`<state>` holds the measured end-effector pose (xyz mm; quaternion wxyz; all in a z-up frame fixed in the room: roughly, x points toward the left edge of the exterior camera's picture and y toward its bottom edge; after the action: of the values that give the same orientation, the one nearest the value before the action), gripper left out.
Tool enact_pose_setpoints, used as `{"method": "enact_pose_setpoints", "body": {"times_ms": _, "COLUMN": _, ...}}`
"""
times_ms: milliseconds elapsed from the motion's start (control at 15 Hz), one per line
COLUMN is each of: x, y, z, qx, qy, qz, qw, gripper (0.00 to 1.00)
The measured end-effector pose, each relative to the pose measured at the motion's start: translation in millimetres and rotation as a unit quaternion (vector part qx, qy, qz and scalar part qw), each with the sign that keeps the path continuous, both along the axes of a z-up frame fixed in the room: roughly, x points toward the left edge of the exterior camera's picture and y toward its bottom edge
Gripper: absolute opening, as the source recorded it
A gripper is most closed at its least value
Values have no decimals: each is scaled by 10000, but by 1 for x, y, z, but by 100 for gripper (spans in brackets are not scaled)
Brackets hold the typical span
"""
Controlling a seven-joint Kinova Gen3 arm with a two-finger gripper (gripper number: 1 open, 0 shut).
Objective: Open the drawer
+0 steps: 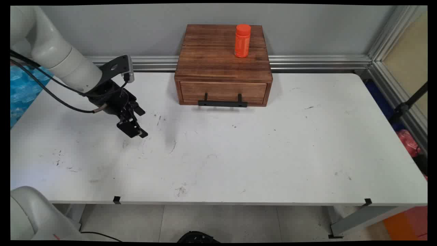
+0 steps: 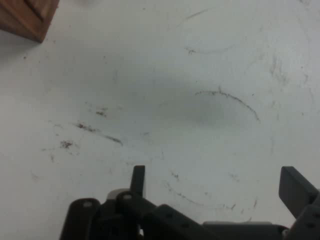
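On the scuffed white table [image 1: 239, 153], the wooden drawer box [image 1: 223, 65] sits against the wall, drawer closed, with an orange bottle [image 1: 242, 40] upright on top, while the gripper [image 1: 140, 122] hovers well left of it, fingers spread wide and empty.

The black gripper [image 2: 215, 182] is seen rising from the bottom edge with its two fingers spread wide apart, and nothing is held between them. One fingertip [image 2: 138, 179] stands narrow at lower centre-left; the other appears broader at the lower right edge. Beneath them the white table [image 2: 165, 65] is shown, marked with dark scuffs and curved scratches. A corner of a brown wooden box [image 2: 24, 16] is seen at the upper left.
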<state>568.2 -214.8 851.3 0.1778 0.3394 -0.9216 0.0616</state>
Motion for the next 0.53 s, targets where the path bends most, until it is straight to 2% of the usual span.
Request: {"method": "enact_pose_setpoints", "body": {"times_ms": 533, "x": -11, "y": -1, "z": 12, "qx": 8, "qy": 16, "qz": 91, "qw": 10000, "gripper": 100}}
